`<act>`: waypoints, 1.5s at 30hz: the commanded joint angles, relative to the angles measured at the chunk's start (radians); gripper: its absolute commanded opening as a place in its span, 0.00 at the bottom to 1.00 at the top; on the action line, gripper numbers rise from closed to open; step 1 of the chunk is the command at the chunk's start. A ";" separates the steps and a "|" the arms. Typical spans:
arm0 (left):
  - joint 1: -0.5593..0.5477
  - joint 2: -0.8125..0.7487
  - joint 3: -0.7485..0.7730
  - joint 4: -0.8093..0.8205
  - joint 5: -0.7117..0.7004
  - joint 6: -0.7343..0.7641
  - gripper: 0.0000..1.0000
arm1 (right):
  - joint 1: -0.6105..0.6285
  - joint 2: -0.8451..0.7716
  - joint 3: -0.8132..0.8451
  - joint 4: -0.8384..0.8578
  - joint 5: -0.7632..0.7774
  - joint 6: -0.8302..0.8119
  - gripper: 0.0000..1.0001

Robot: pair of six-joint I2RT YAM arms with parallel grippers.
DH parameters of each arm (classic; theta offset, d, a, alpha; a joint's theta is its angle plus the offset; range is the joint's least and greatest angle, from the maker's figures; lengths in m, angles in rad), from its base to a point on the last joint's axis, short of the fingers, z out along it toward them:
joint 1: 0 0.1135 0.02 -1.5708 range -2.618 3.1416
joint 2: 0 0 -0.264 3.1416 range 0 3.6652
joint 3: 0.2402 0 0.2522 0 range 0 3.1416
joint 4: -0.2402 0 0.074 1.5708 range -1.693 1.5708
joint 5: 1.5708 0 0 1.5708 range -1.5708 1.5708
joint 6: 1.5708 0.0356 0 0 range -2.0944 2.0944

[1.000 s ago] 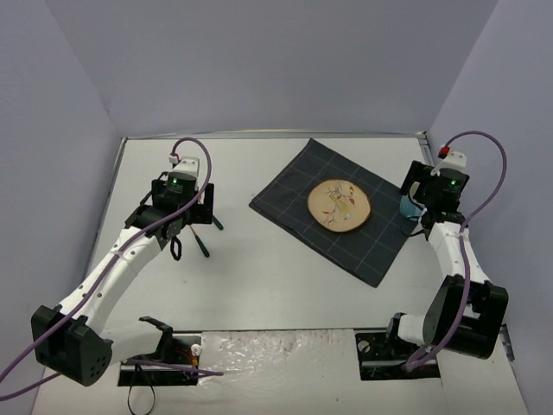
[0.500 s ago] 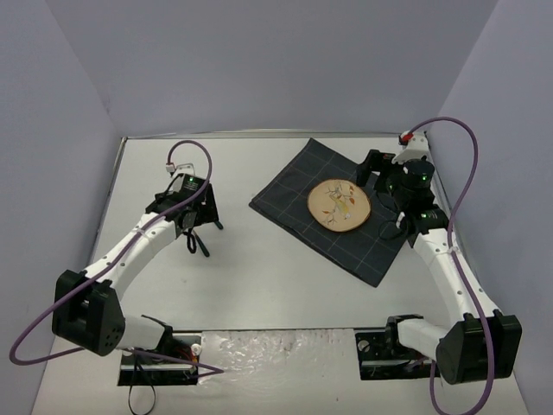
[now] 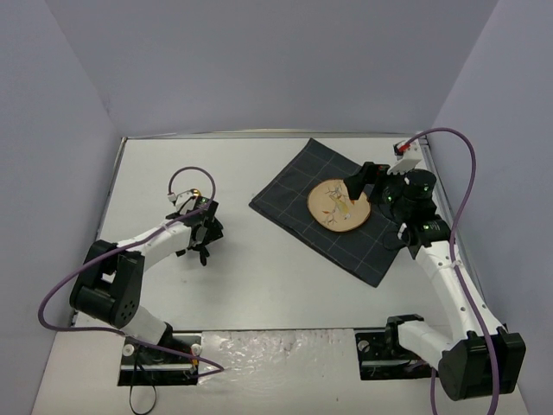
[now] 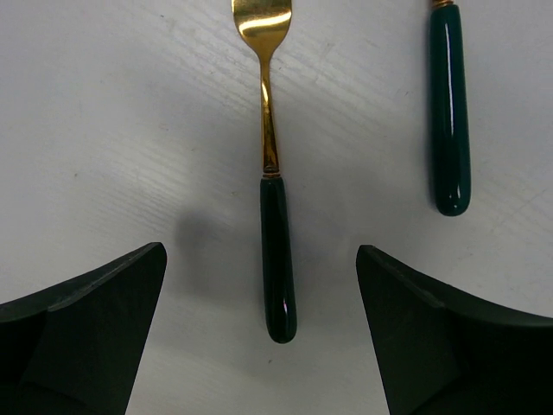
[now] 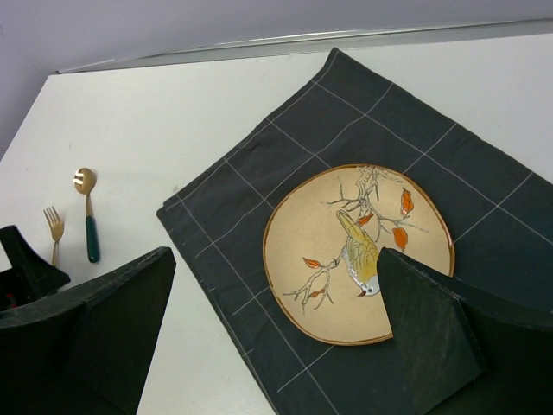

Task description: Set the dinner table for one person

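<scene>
1. Dinner table [image 3: 259, 285]: white and flat, edged with a thin metal rim; spreads across the whole workspace in front of both arm bases and carries everything else.
2. Dark grey checked cloth [image 3: 294, 186]: lies flat on the right half of the table, turned so that one corner points to the far edge.
3. Round plate [image 3: 328, 214]: cream, brown-rimmed, painted with a bird on a branch with orange leaves; sits on the cloth, about in its middle.
4. Right gripper [image 5: 276, 259]: hangs above the cloth by the plate's far right side, released, jaws spread wide, grasping nothing.
5. Left gripper [image 4: 259, 259]: reaches low over the left half of the table, well apart from the cloth; released too, jaws wide, fingers [image 4: 86, 328] standing either side of the fork's handle without touching it.
6. Spoon [image 5: 87, 216]: gold bowl, dark green handle; lies on bare table just beside the fork, on the side nearer the cloth, roughly parallel to it.
7. Fork [image 4: 270, 164]: gold tines and neck, dark green handle; lies flat on the table, handle end between the spread jaws.
</scene>
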 commanded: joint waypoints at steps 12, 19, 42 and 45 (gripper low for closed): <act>0.039 0.022 -0.080 0.180 0.028 -0.077 0.59 | 0.020 -0.057 -0.011 0.065 -0.069 0.028 1.00; 0.058 0.007 -0.124 0.184 0.067 -0.111 0.28 | 0.020 -0.067 -0.015 0.071 -0.071 0.037 1.00; -0.115 0.078 0.565 -0.039 0.192 0.605 0.00 | 0.020 -0.133 -0.007 0.066 -0.034 0.083 1.00; -0.152 0.183 0.688 -0.030 0.280 0.701 0.00 | 0.020 -0.145 -0.007 0.054 -0.024 0.086 1.00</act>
